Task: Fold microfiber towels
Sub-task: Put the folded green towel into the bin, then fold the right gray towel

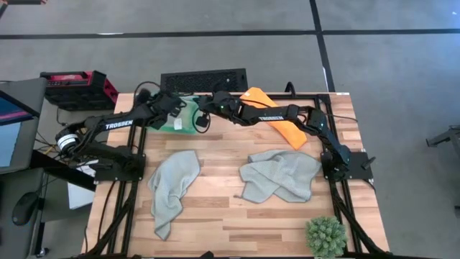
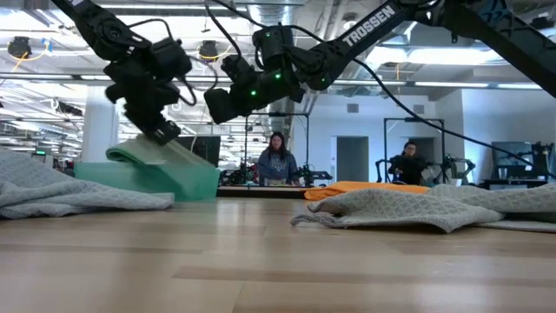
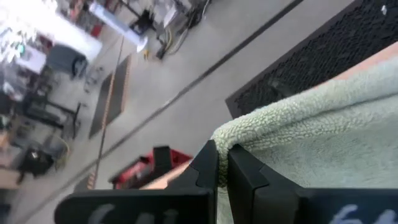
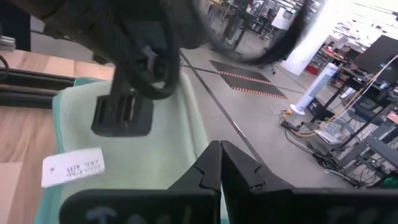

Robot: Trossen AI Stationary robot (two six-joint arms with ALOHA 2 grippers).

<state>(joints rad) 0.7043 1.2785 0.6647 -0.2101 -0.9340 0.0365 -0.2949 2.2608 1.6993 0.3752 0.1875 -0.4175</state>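
High view: both arms reach to the far side of the worktop point(image 1: 237, 223), meeting over the light green towel point(image 1: 177, 119), which is partly lifted, left of centre. The left gripper point(image 3: 222, 163) has its jaws pressed together on a folded edge of that towel; the left wrist view shows thick pile bunched between the fingertips. The right gripper point(image 4: 220, 163) hangs just beside it over the same cloth, jaws drawn nearly together, and from the right wrist view I judge it to be holding nothing, its fingers clear of the cloth. The small white tag point(image 4: 73, 168) is on the hanging green cloth below the grippers.

The orange towel point(image 1: 277, 115) lies at the far right, partly under the right arm. One pale grey towel point(image 1: 171, 188) is crumpled at the near left, the other grey towel point(image 1: 282, 175) is heaped right of centre. A spiky plant ball point(image 1: 325, 235) sits at the near right corner.

These cloths look light, limp and plush: they should drape and sag rather than hold a line, and the nap should grip well. Take hold at corners or along a hem, both grippers spaced along one edge, so the fold falls square.
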